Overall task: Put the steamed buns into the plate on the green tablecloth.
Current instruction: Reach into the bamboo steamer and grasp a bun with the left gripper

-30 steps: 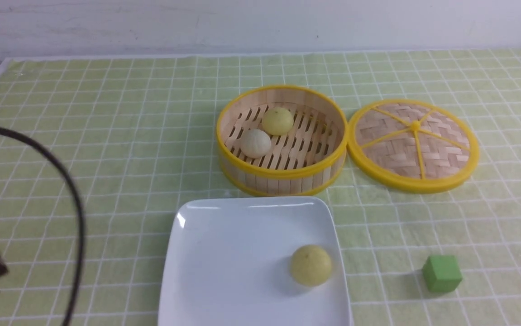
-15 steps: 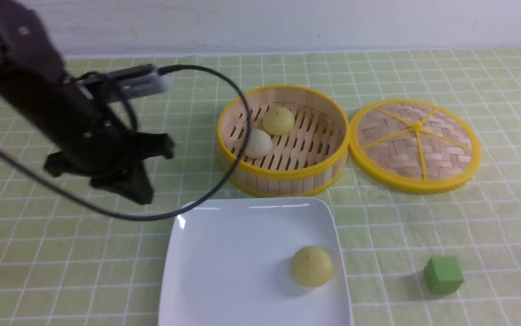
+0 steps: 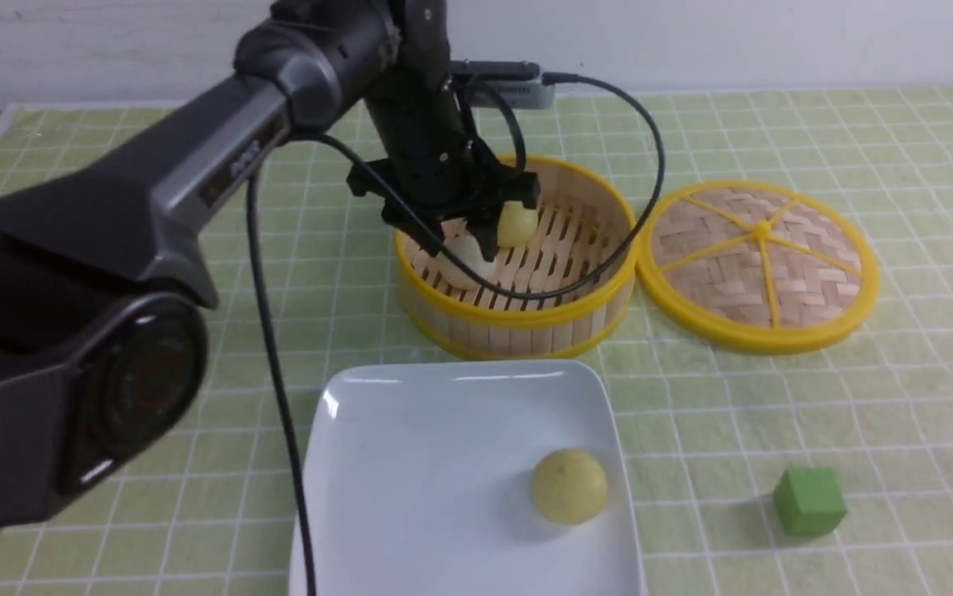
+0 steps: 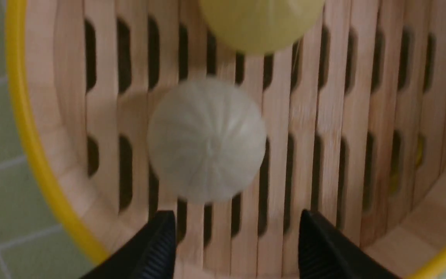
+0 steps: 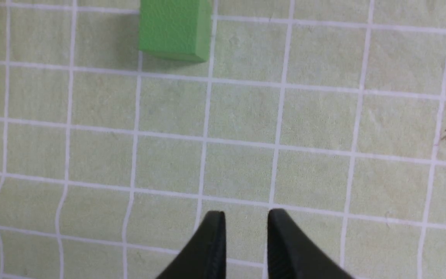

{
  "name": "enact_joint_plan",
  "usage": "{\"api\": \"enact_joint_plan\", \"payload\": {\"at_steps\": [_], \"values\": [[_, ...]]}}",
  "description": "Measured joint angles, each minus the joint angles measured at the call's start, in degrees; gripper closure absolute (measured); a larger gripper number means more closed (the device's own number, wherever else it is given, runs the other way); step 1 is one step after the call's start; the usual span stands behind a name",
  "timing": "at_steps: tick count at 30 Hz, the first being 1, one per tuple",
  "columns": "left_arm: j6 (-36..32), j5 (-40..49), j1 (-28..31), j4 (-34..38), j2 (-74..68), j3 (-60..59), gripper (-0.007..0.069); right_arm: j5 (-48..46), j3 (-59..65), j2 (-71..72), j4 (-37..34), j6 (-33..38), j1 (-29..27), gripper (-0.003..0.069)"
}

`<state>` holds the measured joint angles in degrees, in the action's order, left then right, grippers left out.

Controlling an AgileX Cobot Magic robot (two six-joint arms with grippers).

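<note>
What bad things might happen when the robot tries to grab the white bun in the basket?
The left gripper hangs open over the whitish bun. The yellow bun sits close beside it, so a finger might bump or pinch it too. The whitish bun also lies near the wall of the steamer basket, where a finger might catch. The black cable droops across that basket and might snag it.
</note>
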<state>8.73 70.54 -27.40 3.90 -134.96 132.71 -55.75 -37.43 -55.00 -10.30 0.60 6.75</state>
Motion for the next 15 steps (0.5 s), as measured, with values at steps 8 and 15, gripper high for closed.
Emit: {"api": "enact_joint_plan", "payload": {"at_steps": [8,15], "values": [[2.13,0.12,-0.25,-3.9,-9.13,9.56,0.0213,0.06,0.0,0.0,0.31,0.0,0.0,0.0463],[5.92,-0.38,-0.25,-8.72,-9.58,10.46,0.0542,0.12,0.0,0.05,0.31,0.0,0.0,0.0452]]}}
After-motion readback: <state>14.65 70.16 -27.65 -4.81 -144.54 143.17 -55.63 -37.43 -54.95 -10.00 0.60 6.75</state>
